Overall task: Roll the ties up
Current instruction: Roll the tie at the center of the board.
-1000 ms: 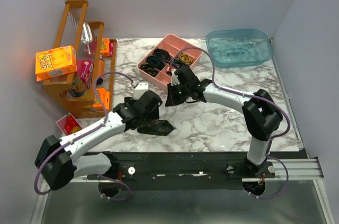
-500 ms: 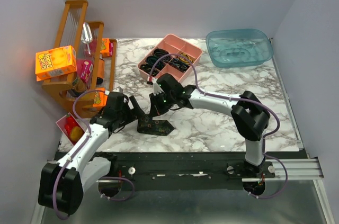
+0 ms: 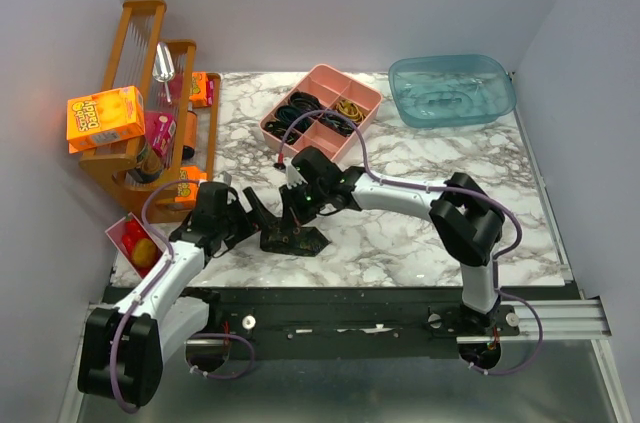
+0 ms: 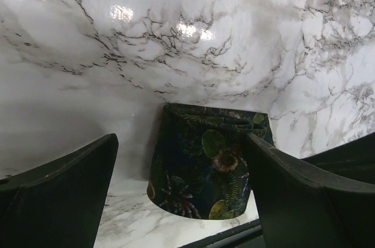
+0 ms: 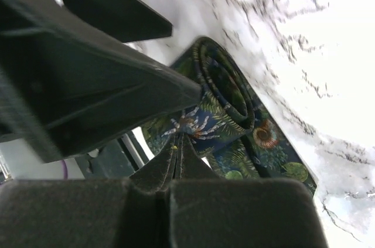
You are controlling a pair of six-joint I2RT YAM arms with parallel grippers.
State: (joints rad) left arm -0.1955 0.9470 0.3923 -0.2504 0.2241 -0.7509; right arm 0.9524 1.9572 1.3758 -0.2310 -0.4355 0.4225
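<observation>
Moved: both arms came closer to the tie (image 3: pixel 292 238), at the front of the table (image 3: pixel 400 243).
Top: left gripper (image 3: pixel 252 211) wide open, empty, beside it.
Left wrist: tie between its jaws, probably for steadying.
Right wrist: right gripper (image 5: pixel 179 142) closed, tip on the tie beside the roll, likely to press.

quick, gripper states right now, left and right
Left gripper: open, holding nothing.
Right gripper: closed, tips against the rolled part of the dark leaf-patterned fabric tie; whether it pinches fabric cannot be told.
</observation>
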